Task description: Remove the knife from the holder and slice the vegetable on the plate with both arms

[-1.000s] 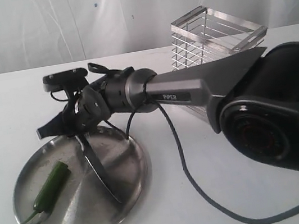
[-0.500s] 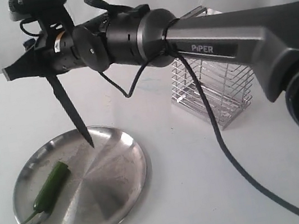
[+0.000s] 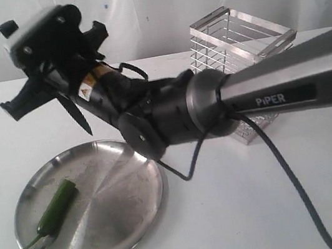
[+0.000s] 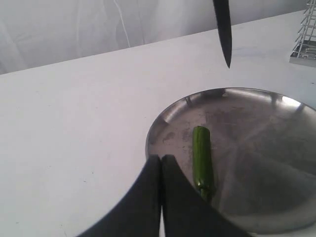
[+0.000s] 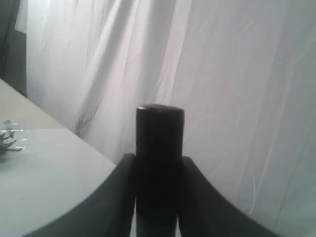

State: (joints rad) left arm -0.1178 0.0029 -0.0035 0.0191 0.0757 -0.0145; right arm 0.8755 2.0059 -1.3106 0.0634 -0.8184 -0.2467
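- On the white tabletop (image 3: 243,213), the plate (image 3: 115,202) lies toward the left of the exterior view.
- The vegetable (image 3: 56,208) lies on the plate's left part, with its cut end toward the centre and its stem at the near rim.
- Above the plate's far edge, the right pincer (image 5: 158,158) is clamped on the handle of the knife (image 3: 76,116).
- The dark blade points downward at a tilt, its tip in the air, clear of the plate.
- The right arm (image 3: 287,89) reaches in from the right, passing in front of the holder (image 3: 241,43).
- The holder stands upright behind and to the right of the plate.
- The left pincer (image 4: 161,160) has its fingers pressed together, holding nothing, short of the plate and out of the exterior view.
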